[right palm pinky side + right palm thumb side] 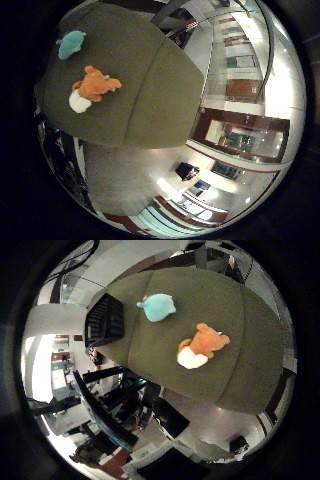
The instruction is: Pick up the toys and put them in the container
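Note:
An orange and white plush toy [202,345] lies on the olive green table top [240,300]. A teal plush toy [157,307] lies a short way from it on the same top. The right little finger side palm view shows the orange toy [92,87] and the teal toy [71,44] near the table's edge. The toys look small, so the palm is well above the table.
A black crate-like container [104,322] stands beside the table's edge, near the teal toy. Dark furniture and clutter [125,400] stand on the floor past the table. Shelves and a light floor [235,130] lie beyond the table.

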